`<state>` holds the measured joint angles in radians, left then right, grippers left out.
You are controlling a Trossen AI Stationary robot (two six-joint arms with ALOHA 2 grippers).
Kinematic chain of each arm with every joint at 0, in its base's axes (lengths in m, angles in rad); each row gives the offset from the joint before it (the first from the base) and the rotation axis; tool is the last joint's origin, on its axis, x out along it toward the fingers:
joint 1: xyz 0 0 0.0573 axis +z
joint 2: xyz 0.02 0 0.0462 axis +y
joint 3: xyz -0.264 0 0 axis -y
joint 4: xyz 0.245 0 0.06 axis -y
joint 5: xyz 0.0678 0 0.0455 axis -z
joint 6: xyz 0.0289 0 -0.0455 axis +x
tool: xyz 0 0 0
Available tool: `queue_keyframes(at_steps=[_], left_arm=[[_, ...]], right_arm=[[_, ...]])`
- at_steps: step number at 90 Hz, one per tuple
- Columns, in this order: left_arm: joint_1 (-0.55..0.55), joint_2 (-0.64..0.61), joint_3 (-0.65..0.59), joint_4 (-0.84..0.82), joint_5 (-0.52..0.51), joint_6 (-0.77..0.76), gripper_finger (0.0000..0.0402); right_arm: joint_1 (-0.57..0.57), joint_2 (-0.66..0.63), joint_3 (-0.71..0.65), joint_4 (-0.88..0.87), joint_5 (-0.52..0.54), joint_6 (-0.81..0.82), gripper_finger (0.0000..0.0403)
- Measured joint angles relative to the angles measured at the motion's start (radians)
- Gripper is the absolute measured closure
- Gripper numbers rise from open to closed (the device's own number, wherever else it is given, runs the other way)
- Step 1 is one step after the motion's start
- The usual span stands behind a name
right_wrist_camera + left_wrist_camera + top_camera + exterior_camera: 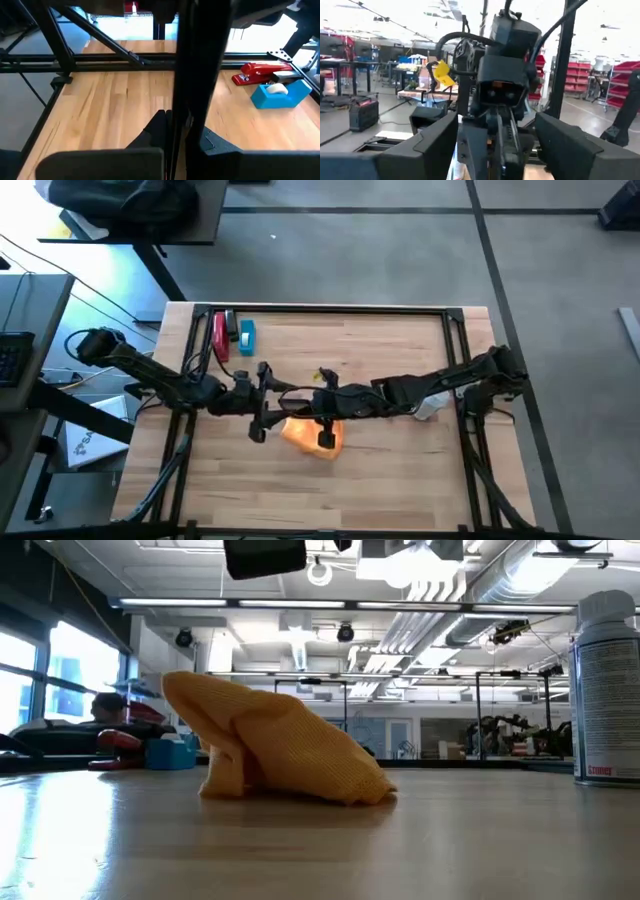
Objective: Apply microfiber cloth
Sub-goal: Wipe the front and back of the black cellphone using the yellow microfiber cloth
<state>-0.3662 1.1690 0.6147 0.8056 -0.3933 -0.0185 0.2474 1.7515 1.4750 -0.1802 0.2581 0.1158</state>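
A: Jaws?

B: My right gripper hangs over the microfiber cloth; can't tell apart or together. Left gripper just beside the cloth; same.

A: Cloth?

B: Heaped mid-surface, near me. Looks light, soft, floppy; I'd pinch the raised fold.

A: Containers?

B: Spray can beyond the cloth; contents hidden.

One cloth, one stapler, one bottle
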Motion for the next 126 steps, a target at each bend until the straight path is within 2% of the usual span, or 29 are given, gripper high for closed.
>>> queue_keyframes(at_steps=[16, 31, 43, 54, 84, 93, 106, 126], left_arm=[[0.029, 0.0, 0.0, -0.023, 0.004, -0.034, 0.0204], [0.055, 0.0, 0.0, -0.039, 0.115, -0.082, 0.0268], [0.059, 0.0, 0.0, -0.051, 0.113, -0.077, 0.0304], [0.059, 0.0, 0.0, -0.058, 0.109, -0.077, 0.0315], [0.059, 0.0, 0.0, -0.053, 0.088, -0.065, 0.031], [0.059, 0.003, 0.0, -0.052, 0.088, -0.057, 0.033], [0.059, 0.005, 0.0, -0.054, 0.113, -0.026, 0.0386], [0.059, 0.004, 0.0, -0.051, 0.116, -0.024, 0.0393]], right_arm=[[-0.005, 0.0, 0.0, -0.014, 0.0, 0.008, 0.0401], [-0.006, 0.0, 0.0, -0.015, 0.001, 0.008, 0.0401], [-0.011, 0.0, 0.0, -0.016, 0.0, 0.015, 0.0401], [-0.018, 0.0, 0.0, -0.019, 0.0, 0.016, 0.0401], [-0.019, 0.0, 0.0, -0.019, 0.0, 0.015, 0.0401], [-0.019, 0.0, 0.0, -0.019, 0.0, 0.016, 0.0401], [-0.018, 0.0, 0.0, -0.018, -0.003, 0.02, 0.0401], [-0.019, 0.0, 0.0, -0.017, -0.029, 0.017, 0.0399]])
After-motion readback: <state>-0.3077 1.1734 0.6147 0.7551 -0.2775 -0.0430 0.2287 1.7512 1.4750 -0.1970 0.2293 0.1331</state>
